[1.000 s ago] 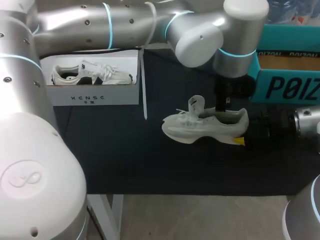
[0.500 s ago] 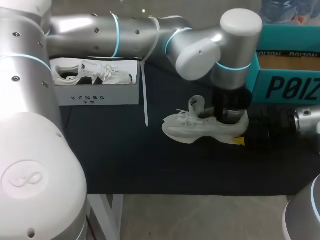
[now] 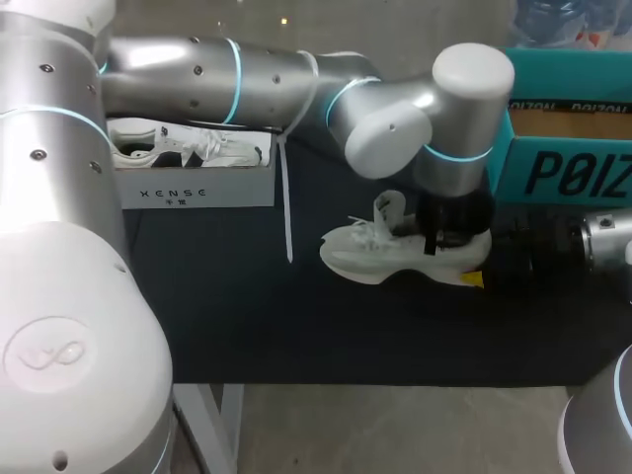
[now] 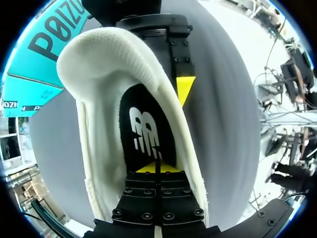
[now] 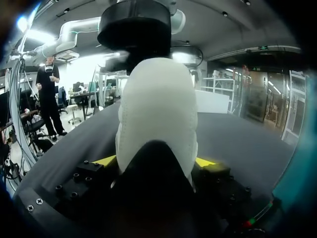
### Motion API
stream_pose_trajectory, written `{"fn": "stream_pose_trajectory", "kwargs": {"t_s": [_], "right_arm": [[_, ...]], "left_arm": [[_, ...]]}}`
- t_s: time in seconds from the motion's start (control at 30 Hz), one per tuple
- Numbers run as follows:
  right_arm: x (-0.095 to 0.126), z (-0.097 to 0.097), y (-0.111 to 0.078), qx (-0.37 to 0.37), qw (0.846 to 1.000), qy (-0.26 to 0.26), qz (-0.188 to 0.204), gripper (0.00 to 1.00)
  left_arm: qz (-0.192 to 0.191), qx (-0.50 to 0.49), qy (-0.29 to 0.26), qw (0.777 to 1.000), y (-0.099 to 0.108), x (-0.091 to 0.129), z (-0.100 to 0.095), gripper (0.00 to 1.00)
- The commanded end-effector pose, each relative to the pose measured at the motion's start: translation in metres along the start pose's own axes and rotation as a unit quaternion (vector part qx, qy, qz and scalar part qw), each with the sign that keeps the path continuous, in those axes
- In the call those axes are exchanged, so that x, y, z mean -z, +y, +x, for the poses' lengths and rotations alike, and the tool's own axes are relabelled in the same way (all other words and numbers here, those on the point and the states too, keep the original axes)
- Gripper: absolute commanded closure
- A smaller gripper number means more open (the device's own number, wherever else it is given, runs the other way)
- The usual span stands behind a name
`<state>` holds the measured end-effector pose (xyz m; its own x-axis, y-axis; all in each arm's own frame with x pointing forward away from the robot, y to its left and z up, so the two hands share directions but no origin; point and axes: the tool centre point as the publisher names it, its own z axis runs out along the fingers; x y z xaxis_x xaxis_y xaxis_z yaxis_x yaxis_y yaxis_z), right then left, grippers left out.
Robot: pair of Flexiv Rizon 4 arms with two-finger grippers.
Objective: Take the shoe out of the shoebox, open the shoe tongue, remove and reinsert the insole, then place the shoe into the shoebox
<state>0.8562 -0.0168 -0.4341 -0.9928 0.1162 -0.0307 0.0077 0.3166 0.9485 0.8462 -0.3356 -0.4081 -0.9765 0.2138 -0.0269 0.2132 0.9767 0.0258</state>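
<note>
1. Left fingers [image 4: 156, 169] are closed together inside the shoe [image 3: 370, 252], tips on the black insole [image 4: 143, 129]; can't tell if they pinch it.
2. Right fingers [image 5: 105, 160] clamp the heel from both sides.
3. Shoe stands upright on the bench [image 3: 247, 316], tongue [image 3: 388, 205] raised, between the white box [image 3: 197, 193] and the teal box [image 3: 573, 168].

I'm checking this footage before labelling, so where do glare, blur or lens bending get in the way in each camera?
Head view: glare streaks the left arm, which covers the shoe opening. Left wrist view: fisheye bends the shoe's rim; the insole is readable ahead of the left tool. Right wrist view: bright flare behind the shoe; its nearest part is a dark blur.
</note>
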Motion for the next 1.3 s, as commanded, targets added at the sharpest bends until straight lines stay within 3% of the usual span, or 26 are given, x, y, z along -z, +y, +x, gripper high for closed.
{"fn": "stream_pose_trajectory", "kwargs": {"t_s": [0.03,0.23,0.27,0.3,0.33,0.37,0.4,0.53,0.6,0.67,0.8,0.97,1.03,1.07,1.17,1.2,1.3], "right_arm": [[-0.002,-0.001,-0.003,0.000,1.000,-0.001,0.001,1.00],[-0.002,-0.001,-0.003,0.000,1.000,-0.001,0.001,1.00],[-0.002,-0.001,-0.003,0.000,1.000,-0.001,0.001,1.00],[-0.002,-0.001,-0.003,0.000,1.000,-0.001,0.001,1.00],[-0.002,-0.001,-0.003,0.000,1.000,-0.001,0.001,1.00],[-0.002,-0.001,-0.003,0.000,1.000,-0.001,0.001,1.00],[-0.002,-0.001,-0.003,0.000,1.000,-0.001,0.001,1.00],[-0.002,-0.001,-0.003,0.000,1.000,-0.001,0.001,1.00],[-0.002,-0.001,-0.003,0.000,1.000,-0.001,0.001,1.00],[-0.002,-0.001,-0.003,0.000,1.000,-0.001,0.001,1.00],[-0.002,-0.001,-0.003,0.000,1.000,-0.001,0.001,1.00],[-0.002,-0.001,-0.003,0.000,1.000,-0.001,0.001,1.00],[-0.002,-0.001,-0.003,0.000,1.000,-0.001,0.001,1.00],[-0.002,-0.001,-0.003,0.000,1.000,-0.001,0.001,1.00],[-0.002,-0.001,-0.003,0.000,1.000,-0.001,0.001,1.00],[-0.002,-0.001,-0.003,0.000,1.000,-0.001,0.001,1.00],[-0.002,-0.001,-0.003,0.000,1.000,-0.001,0.001,1.00]], "left_arm": [[0.001,-0.001,-0.002,1.000,0.003,-0.002,0.011,1.00],[-0.001,0.001,-0.002,1.000,0.001,-0.004,0.014,1.00],[-0.004,0.002,-0.004,1.000,0.000,-0.005,0.014,0.92],[-0.004,0.002,-0.004,1.000,-0.001,-0.006,0.014,0.63],[-0.004,0.001,-0.004,1.000,-0.001,-0.007,0.015,0.52],[-0.003,0.000,-0.004,1.000,-0.002,-0.007,0.016,0.33],[-0.003,-0.001,-0.005,1.000,-0.002,-0.007,0.016,0.27],[-0.001,-0.004,-0.006,1.000,-0.005,-0.008,0.018,0.25],[-0.001,-0.005,-0.007,1.000,-0.005,-0.008,0.018,0.34],[-0.001,-0.004,-0.008,1.000,-0.006,-0.009,0.017,0.34],[-0.001,-0.002,-0.024,1.000,-0.006,-0.012,0.016,0.18],[-0.003,0.001,-0.045,0.999,-0.007,-0.023,0.017,0.15],[-0.005,0.004,-0.056,0.998,-0.007,-0.030,0.016,0.17],[-0.003,0.008,-0.055,0.998,-0.008,-0.034,0.014,0.25],[0.003,0.017,-0.057,0.998,-0.009,-0.047,0.010,0.86],[0.009,0.014,-0.056,0.998,-0.009,-0.049,0.009,1.00],[0.016,0.017,-0.064,0.998,-0.010,-0.056,0.007,1.00]]}}
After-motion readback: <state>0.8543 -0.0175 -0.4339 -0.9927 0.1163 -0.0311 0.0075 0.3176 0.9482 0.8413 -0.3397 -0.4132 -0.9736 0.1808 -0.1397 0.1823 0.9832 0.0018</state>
